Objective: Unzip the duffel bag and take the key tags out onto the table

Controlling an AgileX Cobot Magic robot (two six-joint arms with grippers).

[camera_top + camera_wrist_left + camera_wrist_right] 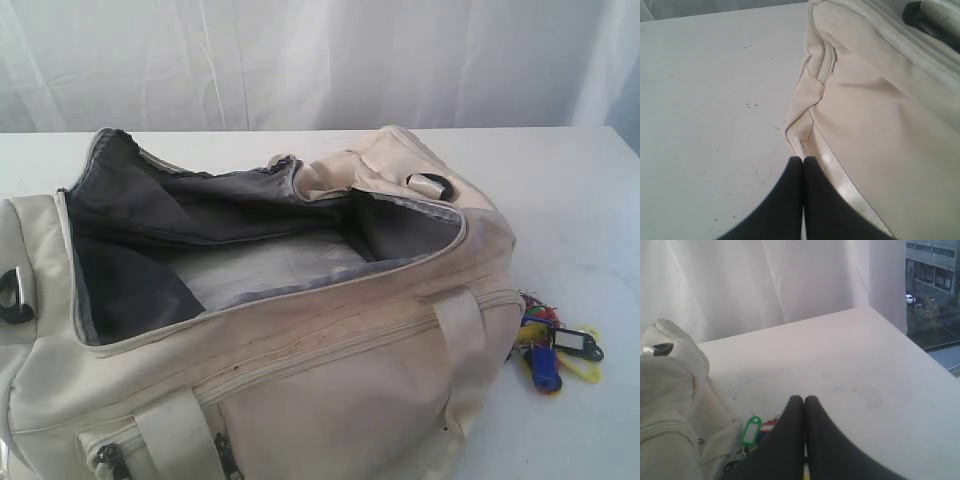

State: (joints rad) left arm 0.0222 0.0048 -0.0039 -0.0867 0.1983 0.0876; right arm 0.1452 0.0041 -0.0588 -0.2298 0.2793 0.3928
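Note:
The cream duffel bag (330, 370) fills the left and middle of the exterior view, its top unzipped and gaping, grey lining showing inside. The key tags (555, 345), a bright red, blue, yellow and green bunch, lie on the white table (580, 200) just right of the bag's end. Neither arm appears in the exterior view. My left gripper (803, 159) is closed, most likely on the bag's fabric, its tips close to a bottom corner of the duffel bag (880, 125). My right gripper (804, 398) is shut and empty, above the key tags (751, 430), which it partly hides.
White curtains (320, 60) hang behind the table. The table's right edge (920, 347) drops off toward a window. Dark buckles (432, 184) sit on the bag's ends. Zip pulls (225, 455) hang on the front pocket.

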